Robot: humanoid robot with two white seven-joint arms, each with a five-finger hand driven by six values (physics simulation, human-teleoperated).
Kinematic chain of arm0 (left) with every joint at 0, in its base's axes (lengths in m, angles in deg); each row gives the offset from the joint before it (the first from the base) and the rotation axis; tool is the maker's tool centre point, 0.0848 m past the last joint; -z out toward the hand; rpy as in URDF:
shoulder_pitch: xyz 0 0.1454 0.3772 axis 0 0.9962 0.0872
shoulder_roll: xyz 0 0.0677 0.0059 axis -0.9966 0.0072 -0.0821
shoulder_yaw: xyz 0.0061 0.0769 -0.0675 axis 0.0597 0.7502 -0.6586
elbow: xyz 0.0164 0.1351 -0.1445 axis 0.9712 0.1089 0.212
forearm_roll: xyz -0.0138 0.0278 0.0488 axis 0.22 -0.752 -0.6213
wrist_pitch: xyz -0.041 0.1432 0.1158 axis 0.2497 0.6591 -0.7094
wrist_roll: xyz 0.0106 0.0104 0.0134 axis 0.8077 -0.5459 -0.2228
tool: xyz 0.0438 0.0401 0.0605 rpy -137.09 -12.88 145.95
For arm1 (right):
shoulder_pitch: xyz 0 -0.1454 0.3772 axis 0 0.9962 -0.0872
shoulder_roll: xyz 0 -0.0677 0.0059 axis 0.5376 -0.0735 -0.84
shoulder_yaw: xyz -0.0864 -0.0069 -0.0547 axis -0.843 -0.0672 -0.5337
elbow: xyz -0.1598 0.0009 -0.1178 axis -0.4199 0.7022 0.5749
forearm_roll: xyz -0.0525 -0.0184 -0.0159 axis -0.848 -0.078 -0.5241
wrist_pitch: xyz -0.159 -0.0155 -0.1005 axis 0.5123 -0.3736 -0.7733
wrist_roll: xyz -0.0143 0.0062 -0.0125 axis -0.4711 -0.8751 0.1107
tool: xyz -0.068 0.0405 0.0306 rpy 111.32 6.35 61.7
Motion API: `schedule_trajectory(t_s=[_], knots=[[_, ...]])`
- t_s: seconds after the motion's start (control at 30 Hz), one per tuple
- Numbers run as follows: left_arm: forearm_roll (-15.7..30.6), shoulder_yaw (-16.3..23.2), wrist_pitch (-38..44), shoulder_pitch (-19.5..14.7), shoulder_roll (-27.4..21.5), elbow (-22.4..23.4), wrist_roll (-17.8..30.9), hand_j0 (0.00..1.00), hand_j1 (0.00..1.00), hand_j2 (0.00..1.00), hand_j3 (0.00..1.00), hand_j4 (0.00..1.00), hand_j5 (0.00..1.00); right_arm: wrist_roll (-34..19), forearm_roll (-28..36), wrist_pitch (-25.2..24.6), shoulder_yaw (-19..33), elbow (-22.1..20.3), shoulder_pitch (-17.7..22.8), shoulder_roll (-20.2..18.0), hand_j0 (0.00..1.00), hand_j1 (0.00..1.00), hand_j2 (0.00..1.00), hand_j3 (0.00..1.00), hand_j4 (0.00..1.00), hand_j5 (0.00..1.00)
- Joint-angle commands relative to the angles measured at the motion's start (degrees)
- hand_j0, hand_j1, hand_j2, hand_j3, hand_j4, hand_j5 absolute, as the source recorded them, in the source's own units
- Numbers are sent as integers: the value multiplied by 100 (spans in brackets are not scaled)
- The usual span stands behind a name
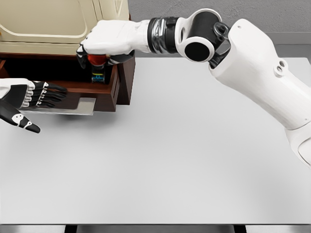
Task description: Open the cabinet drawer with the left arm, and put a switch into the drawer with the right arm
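From the head camera, you are looking at the right hand [104,46] reaching far across the white table [184,160] to the cabinet [58,22] at the upper left, with its fingers curling around the switch [98,65] and holding it just over the open drawer [109,87]. The switch is showing a red rounded top under the knuckles and a small dark body with a bright marking hanging below, so you are gripping it high, near the cap. It is looking small, rigid and probably light, with smooth moulded faces that could slip; you are likely better off pinching the flat sides of the dark body than the rounded red cap, and squeezing only gently. Whether its base is touching the drawer floor, you cannot tell from here. The left hand [24,99] is hovering at the left edge, just in front of the drawer, fingers spread and holding nothing, clear of the wooden front panel.
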Motion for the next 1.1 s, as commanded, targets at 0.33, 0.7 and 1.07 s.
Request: schedule_trajectory(t_s=[0.33, 0.7, 1.07], knots=[[-34, 11, -1, -9, -4, 3, -5, 100, 100, 100, 100, 100, 100, 3, 52, 32, 53, -455, 0, -213, 100, 100, 100, 100, 100, 100], [-34, -7, -1, -18, -21, 3, -5, 100, 100, 100, 100, 100, 100, 3, 1608, 1491, 193, -1088, 308, -2181, 100, 100, 100, 100, 100, 100], [230, -482, -19, -62, -215, -6, -5, 100, 100, 100, 100, 100, 100, 3, 1617, 1535, 782, -561, 1336, -3307, 100, 100, 100, 100, 100, 100]])
